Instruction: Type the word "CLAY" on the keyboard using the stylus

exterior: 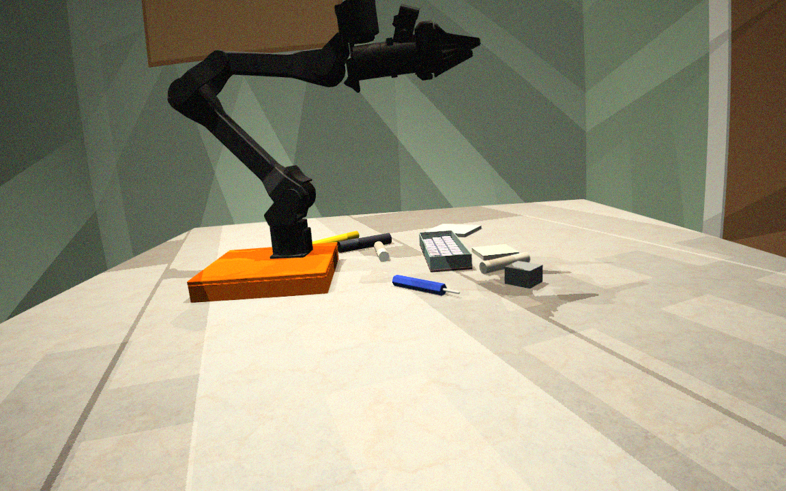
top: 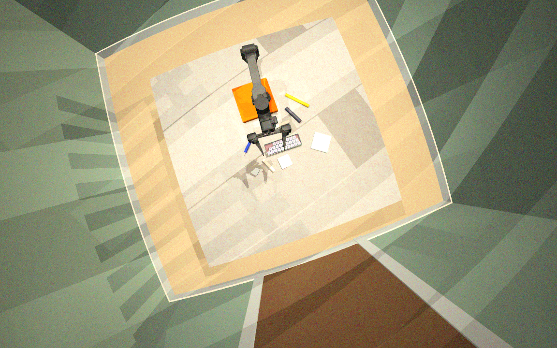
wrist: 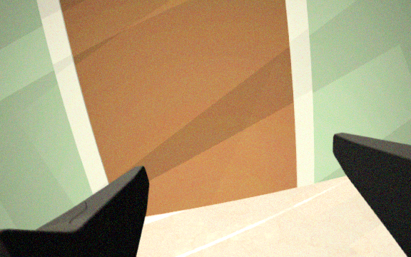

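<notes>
The stylus, a blue barrel with a thin pale tip (top: 247,147) (exterior: 418,284), lies flat on the desk beside one end of the keyboard. The keyboard (top: 292,141) (exterior: 445,245) is a small tray with rows of white keys; from above, a gripper finger covers part of it, and its letters are too small to read. My gripper (top: 273,152) (exterior: 475,47) (wrist: 240,159) is wide open and empty, high above the desk and pointing roughly level. The wrist view shows both fingers, the wall and the desk's far part, but neither stylus nor keyboard.
An orange base (top: 243,103) (exterior: 261,269) carries the arm. A yellow rod (top: 297,99) and a black rod (top: 292,114) lie beside it. Near the keyboard are two white tiles (top: 321,142) (top: 285,161), a cream rod (top: 268,165) (exterior: 504,262) and a dark block (exterior: 522,274).
</notes>
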`<state>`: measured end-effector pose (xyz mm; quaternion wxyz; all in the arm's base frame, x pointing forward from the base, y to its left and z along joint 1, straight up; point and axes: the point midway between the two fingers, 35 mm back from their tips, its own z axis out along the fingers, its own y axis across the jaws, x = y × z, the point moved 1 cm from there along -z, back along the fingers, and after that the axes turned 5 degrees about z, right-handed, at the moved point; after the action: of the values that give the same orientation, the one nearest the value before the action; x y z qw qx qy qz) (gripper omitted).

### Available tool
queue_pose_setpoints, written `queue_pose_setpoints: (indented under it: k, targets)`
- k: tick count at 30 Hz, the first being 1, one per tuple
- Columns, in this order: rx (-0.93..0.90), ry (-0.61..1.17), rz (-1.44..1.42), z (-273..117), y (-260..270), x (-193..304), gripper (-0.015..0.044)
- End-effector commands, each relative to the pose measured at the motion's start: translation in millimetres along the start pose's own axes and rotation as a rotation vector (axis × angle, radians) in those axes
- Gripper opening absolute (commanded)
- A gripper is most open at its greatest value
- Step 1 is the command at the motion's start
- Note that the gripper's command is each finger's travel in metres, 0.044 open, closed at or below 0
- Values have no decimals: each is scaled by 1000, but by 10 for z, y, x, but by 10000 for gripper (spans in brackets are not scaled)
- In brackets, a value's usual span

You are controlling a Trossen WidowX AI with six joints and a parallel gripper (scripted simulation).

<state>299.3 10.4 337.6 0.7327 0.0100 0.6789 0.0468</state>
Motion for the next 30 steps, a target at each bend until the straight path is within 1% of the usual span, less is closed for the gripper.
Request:
queue_pose_setpoints:
  k: [1,3,6,9,13,17,23,25,30]
  targets:
    - [-2,12,3,14,8,23,414]
    - [-19,106,28,114,74,208,361]
    - [-50,323,74,275,241,645,283]
    - [-69,545,105,343,426,1095,204]
    - [-73,854,119,286,680,1695,99]
    - [-47,1158,94,77,900,2224,0]
    - [52,1581,-18,-414,1120,2810,0]
    - [67,1623,-35,-472,1135,2856,0]
    - [67,1623,-35,-472,1135,2856,0]
